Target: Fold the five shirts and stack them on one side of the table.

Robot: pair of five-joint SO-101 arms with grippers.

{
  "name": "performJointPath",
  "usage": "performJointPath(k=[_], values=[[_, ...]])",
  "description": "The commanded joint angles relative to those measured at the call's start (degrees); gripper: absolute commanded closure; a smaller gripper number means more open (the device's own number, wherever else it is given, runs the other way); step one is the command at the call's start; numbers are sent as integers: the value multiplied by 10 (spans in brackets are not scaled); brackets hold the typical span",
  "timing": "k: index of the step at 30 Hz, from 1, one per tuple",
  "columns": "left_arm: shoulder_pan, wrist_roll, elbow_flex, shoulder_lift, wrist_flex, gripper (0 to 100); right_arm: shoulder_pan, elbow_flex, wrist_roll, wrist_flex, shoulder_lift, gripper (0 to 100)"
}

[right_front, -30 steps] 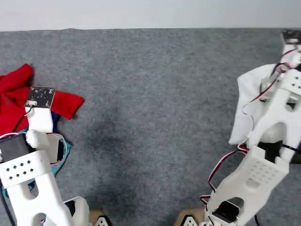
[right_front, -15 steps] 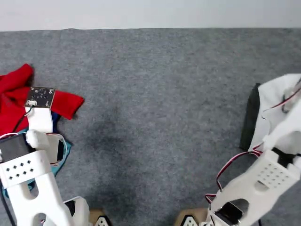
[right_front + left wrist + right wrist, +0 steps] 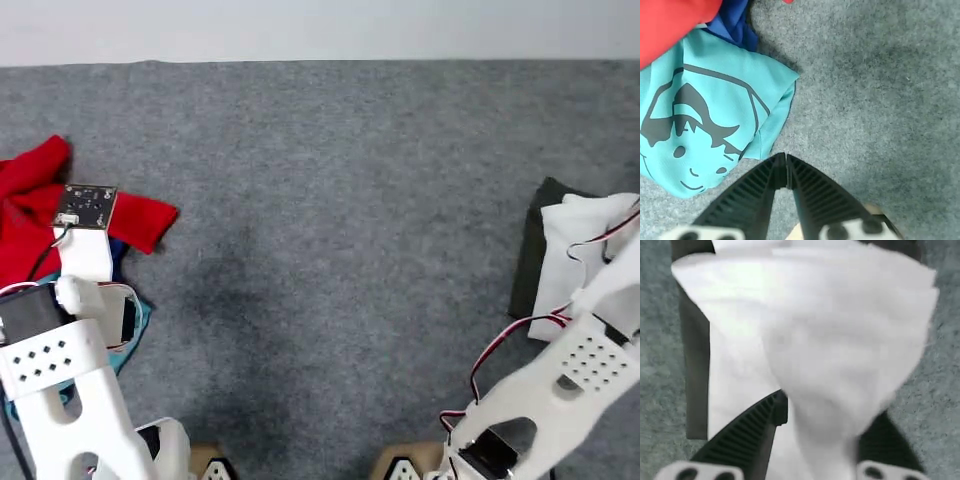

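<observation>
A red shirt lies crumpled at the table's left edge, with a blue shirt and a teal shirt bearing a cartoon face beside it. My left gripper hangs shut and empty just off the teal shirt's corner. At the right edge a dark folded shirt lies flat. Over it is a white shirt, bunched up. My right gripper is opening to let go of the white shirt, with the dark shirt showing beneath its edge.
Grey carpet-like table surface spreads wide between the two piles. The left arm stands over the left pile and the right arm leans toward the right edge. A pale wall runs along the far side.
The right arm has swung toward the right edge, carrying the white shirt down over the dark shirt, whose left side now shows. The left arm has not moved.
</observation>
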Motion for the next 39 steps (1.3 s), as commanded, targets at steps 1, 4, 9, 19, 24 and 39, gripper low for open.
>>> performJointPath(k=[1, 4, 9, 19, 24, 39], values=[[5, -4, -2, -10, -7, 993, 9, -54, -22, 0, -21, 647], [5, -4, -2, -10, -7, 993, 8, -88, -22, 21, -35, 648], [5, -4, -2, -10, -7, 993, -7, -127, -23, 89, -53, 649], [5, -4, -2, -10, -7, 993, 3, -129, -23, -81, 73, 997], [5, -4, -1, -10, -7, 993, 18, -129, -20, -173, 145, 985], [5, -4, -1, -10, -5, 993, 10, -365, -23, 19, 116, 847]])
